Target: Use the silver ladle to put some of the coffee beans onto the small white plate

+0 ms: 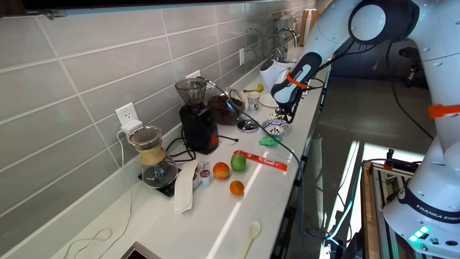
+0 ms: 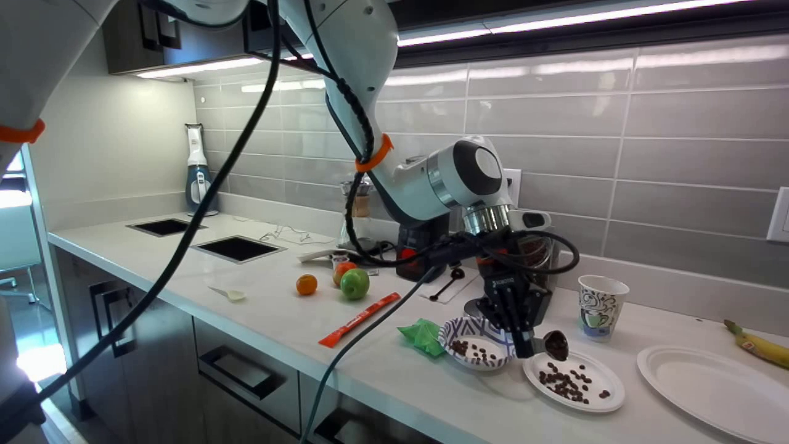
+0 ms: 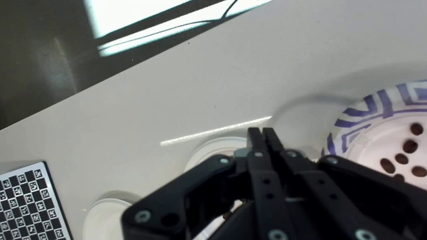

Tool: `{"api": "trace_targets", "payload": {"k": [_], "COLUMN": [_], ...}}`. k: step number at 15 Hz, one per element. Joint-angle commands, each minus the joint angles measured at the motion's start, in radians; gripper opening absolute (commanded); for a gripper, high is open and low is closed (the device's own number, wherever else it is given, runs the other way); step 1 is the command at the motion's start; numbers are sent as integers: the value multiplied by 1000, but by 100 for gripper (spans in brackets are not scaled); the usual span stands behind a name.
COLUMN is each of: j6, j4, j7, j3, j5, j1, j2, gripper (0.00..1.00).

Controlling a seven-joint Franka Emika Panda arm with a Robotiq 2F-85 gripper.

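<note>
Pointing down, gripper [image 2: 525,350] clasps ladle [image 2: 556,345] above small plate [image 2: 592,407].

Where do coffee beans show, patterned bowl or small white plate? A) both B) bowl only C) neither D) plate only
A: in an exterior view, coffee beans lie spread on the small white plate and more lie in the patterned bowl.

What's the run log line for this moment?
gripper: shut on silver ladle | ladle: tilted over small white plate | coffee beans: on plate, also in patterned bowl
</note>
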Motion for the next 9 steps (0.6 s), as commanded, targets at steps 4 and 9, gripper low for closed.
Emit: {"api": "trace_targets", "payload": {"k": [4,9], "j6": [61,99], "j4": [-1,7], "j7": [-142,-228], "j3": [-7,2], "j5": [175,286], "j1": [-26,-60], "j2": [2,2], "gripper": [1,1]}}
